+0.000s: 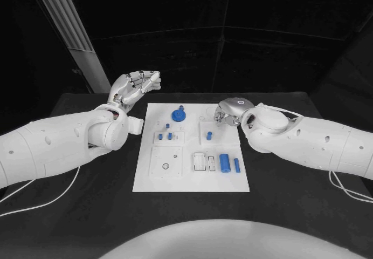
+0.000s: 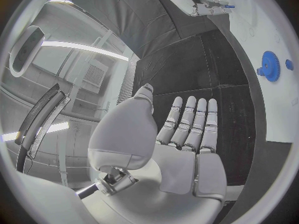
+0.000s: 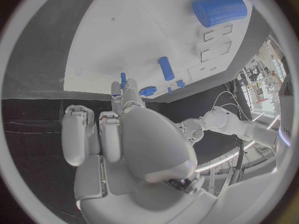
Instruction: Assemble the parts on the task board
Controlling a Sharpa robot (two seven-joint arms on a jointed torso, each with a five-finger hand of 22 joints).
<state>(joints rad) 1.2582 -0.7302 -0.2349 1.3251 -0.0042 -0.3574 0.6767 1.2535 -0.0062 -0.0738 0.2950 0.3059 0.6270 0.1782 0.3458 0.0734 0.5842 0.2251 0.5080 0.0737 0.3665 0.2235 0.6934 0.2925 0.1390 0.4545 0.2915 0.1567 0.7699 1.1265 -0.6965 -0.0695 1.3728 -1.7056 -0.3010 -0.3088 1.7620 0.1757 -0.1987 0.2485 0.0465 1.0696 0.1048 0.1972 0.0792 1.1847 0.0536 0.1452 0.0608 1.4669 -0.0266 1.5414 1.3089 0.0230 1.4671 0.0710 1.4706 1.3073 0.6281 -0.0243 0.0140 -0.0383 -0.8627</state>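
Early going — left hand (image 1: 133,85) spread wide, empty; right hand (image 1: 230,110) pinches a blue peg (image 3: 122,79) over the task board (image 1: 192,181) — loose parts (image 1: 225,162) remain.

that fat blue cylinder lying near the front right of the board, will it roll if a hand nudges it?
Probably. The blue cylinder lies on its side on the flat task board, so a sideways nudge would likely roll it. Its smooth round surface may slip in a pinch. It looks solid and stiff, probably light plastic, though that can't be confirmed.
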